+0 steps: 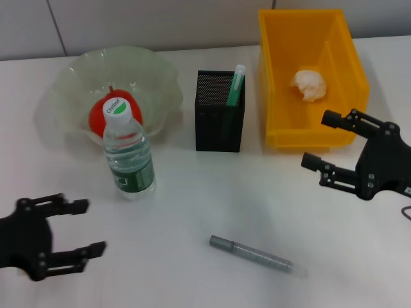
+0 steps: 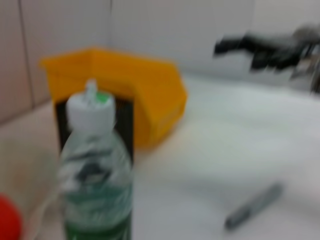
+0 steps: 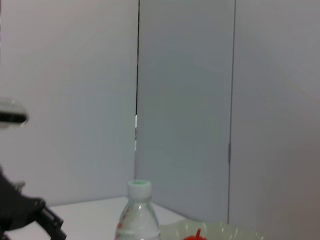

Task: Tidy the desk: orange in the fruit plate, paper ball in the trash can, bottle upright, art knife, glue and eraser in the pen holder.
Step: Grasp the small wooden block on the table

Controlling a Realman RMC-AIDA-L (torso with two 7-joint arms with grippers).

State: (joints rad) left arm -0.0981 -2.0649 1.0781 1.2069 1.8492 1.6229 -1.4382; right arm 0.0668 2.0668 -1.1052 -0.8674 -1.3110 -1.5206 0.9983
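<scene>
**Both grippers open and empty over the desk**

Nearest the head camera, the left gripper [image 1: 91, 226] hangs low over the white desk [image 1: 192, 205], fingers spread apart with nothing between them. Just beyond it the bottle [image 1: 128, 151] stands upright, white cap on top, directly in front of the fruit plate [image 1: 70, 83]. That plate holds the orange [image 1: 98, 117], partly hidden behind the bottle's cap.

A grey pen-like tool [image 1: 257, 255] lies flat on the desk, between the two arms and well apart from the pen holder [image 1: 219, 122], which stands between plate and trash can [image 1: 282, 64]. A green-and-white stick [image 1: 236, 85] pokes upright out of the holder. The paper ball [image 1: 310, 85] rests inside the trash can.

On the right, the right gripper [image 1: 318, 139] hovers just in front of the can's near wall, fingers wide apart and empty
</scene>
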